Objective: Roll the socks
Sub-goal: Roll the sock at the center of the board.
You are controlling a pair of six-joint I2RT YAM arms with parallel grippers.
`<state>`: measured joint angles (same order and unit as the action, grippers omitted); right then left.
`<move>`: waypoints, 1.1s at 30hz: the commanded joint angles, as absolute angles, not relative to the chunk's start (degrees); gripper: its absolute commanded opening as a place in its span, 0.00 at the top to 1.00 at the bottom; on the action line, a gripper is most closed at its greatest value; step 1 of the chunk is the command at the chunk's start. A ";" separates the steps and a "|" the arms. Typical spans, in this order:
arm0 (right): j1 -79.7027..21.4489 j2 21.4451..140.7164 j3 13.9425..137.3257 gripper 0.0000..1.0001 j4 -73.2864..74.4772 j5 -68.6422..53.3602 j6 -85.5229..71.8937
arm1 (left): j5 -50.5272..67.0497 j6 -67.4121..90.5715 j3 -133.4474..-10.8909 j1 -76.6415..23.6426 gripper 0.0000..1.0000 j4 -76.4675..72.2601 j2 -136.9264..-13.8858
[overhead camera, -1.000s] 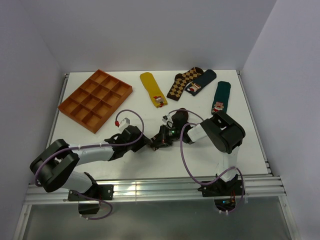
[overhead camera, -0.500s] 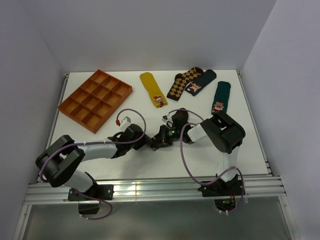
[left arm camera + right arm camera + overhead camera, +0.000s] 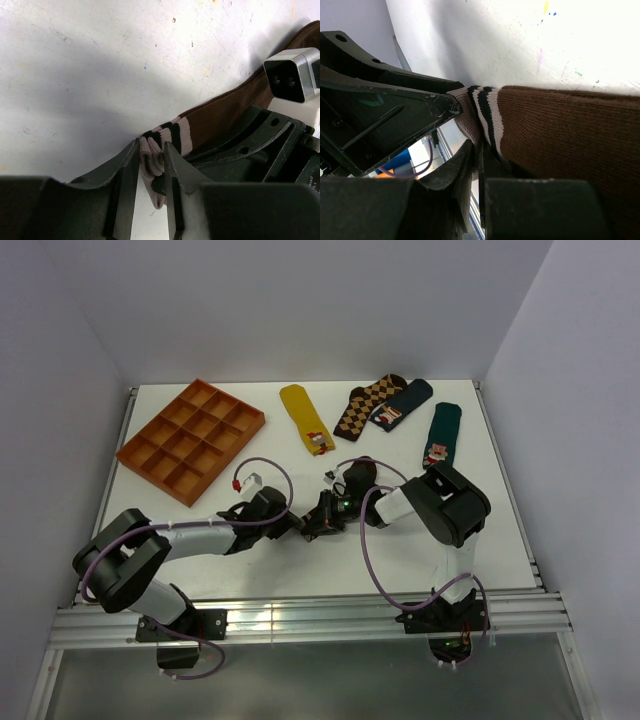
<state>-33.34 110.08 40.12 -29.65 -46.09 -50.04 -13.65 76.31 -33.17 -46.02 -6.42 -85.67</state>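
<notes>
Brown sock (image 3: 560,135) lies flat on the counter (image 3: 100,65), between the two arms. Left fingers (image 3: 151,150) part open around its striped cuff (pale and dark bands, bunched in the gap). Right fingers (image 3: 476,150) nearly together, clamped on the same cuff from the opposite side. Yellow sock (image 3: 306,417) and orange tray (image 3: 190,440) close together, far side.

Lab: white-walled enclosure (image 3: 300,310), aluminium rail (image 3: 300,615).

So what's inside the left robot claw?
The striped cuff of the brown sock sits bunched between the left gripper's fingers. The cuff's lowest bit is hidden behind those fingers, but the table right underneath shows between them.
</notes>
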 commanded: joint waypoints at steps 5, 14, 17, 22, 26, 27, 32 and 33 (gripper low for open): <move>-32.78 111.45 39.55 1.00 -25.49 -42.19 -47.55 | -14.41 77.87 -37.26 -46.32 0.69 -1.41 -86.22; -32.70 112.24 39.02 1.00 -27.51 -42.71 -49.04 | -15.91 77.52 -37.88 -46.41 0.67 -0.44 -82.88; -32.70 112.41 38.94 1.00 -27.77 -42.80 -49.13 | -15.03 77.87 -37.44 -46.41 0.68 -1.23 -83.58; -32.70 112.15 38.76 1.00 -27.69 -42.72 -49.04 | -14.15 78.22 -37.35 -46.41 0.71 -1.49 -84.29; -32.70 112.24 38.76 1.00 -27.86 -42.72 -49.13 | -14.33 78.40 -37.35 -46.41 0.75 -0.97 -83.67; -32.70 112.24 38.76 1.00 -27.86 -42.80 -49.22 | -14.33 78.49 -37.27 -46.41 0.75 -0.79 -83.50; -32.61 112.24 38.41 1.00 -28.30 -42.98 -49.83 | -14.50 78.75 -36.91 -46.41 0.75 -0.53 -82.00; -32.61 112.15 38.41 1.00 -28.30 -42.98 -49.92 | -14.41 78.92 -36.74 -46.41 0.75 -0.53 -81.74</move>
